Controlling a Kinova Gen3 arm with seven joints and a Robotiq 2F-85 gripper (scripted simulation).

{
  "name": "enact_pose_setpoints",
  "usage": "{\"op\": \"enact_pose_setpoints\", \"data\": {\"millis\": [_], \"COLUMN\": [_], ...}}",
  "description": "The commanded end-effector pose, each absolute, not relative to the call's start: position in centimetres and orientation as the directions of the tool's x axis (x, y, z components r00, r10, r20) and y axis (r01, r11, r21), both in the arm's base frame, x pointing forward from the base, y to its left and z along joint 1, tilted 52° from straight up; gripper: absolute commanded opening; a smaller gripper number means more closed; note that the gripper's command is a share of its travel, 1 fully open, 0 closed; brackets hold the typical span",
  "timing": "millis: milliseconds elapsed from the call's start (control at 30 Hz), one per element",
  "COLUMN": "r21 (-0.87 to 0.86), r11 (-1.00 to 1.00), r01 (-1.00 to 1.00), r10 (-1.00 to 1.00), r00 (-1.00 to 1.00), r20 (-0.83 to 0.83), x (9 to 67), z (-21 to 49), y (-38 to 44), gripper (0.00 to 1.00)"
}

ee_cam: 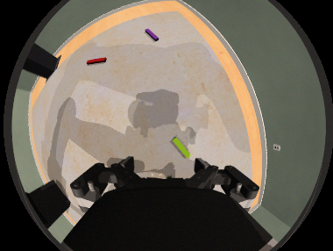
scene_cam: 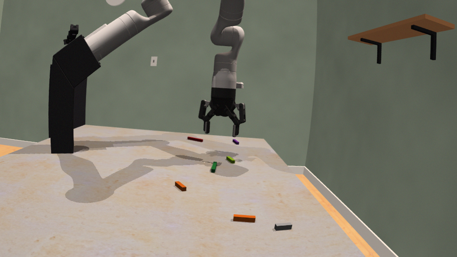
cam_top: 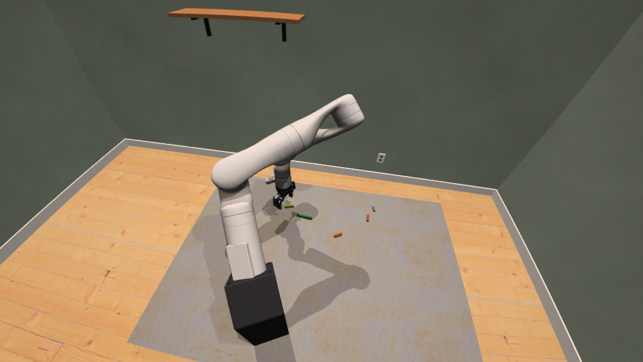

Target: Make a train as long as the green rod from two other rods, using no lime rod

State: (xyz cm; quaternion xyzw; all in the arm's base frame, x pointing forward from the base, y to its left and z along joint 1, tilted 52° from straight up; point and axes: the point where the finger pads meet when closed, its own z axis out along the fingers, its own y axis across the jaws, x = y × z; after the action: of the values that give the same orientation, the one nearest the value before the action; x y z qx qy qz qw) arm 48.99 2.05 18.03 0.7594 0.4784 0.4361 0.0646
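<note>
tool (cam_top: pixel 285 201) (scene_cam: pixel 221 133) (ee_cam: pixel 164 164) is spread wide, empty, and imo the nearer orange rod (cam_top: pixel 337 234) (scene_cam: pixel 180 186) lies in front of the green rod (cam_top: pixel 304 217) (scene_cam: pixel 213 167), roughly crosswise to the farther orange rod (cam_top: pixel 367 217) (scene_cam: pixel 244 218)

Dark grey-green walls (cam_top: pixel 427 81) (scene_cam: pixel 271 73) (ee_cam: pixel 294 105) with pale-edged grey skirting enclosed a light wooden plank floor (cam_top: pixel 103 216) (ee_cam: pixel 221 53). An orange-brown wooden shelf (cam_top: pixel 238 15) (scene_cam: pixel 402 28) on black brackets hung above a white outlet plate (cam_top: pixel 381 157). Shadows crossed the floor covering.

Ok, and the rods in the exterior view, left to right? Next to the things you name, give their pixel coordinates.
Orange rod lying apart on the left (cam_top: pixel 338 234) (scene_cam: pixel 180 186) → red rod (scene_cam: pixel 195 139) (ee_cam: pixel 96 60) → dark green rod (cam_top: pixel 304 217) (scene_cam: pixel 213 167) → lime rod (cam_top: pixel 289 205) (scene_cam: pixel 230 159) (ee_cam: pixel 180 147) → grey rod (cam_top: pixel 373 209) (scene_cam: pixel 282 226). Purple and second orange come between lime and grey.
</note>
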Motion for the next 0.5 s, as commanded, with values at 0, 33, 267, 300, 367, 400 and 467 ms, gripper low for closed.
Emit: {"op": "enact_pose_setpoints", "data": {"millis": [0,33,267,300,367,400,467], "r21": [0.562,0.572,0.619,0.619,0.641,0.651,0.664], "r11": [-0.453,-0.438,-0.36,-0.36,-0.312,-0.292,-0.264], "r01": [0.693,0.694,0.698,0.698,0.701,0.701,0.7], "r10": [0.827,0.834,0.871,0.871,0.89,0.897,0.906], "r00": [0.09,0.077,0.013,0.013,-0.021,-0.036,-0.057], "r20": [0.556,0.546,0.491,0.491,0.456,0.441,0.42], "x": [48.8,48.8,48.5,48.5,48.6,48.6,48.5], "z": [19.4,19.7,21.5,21.5,22.5,22.9,23.5], "y": [6.1,6.8,10.7,10.7,12.9,13.9,15.2], "gripper": [1.0,1.0,1.0,1.0,1.0,1.0,1.0]}}
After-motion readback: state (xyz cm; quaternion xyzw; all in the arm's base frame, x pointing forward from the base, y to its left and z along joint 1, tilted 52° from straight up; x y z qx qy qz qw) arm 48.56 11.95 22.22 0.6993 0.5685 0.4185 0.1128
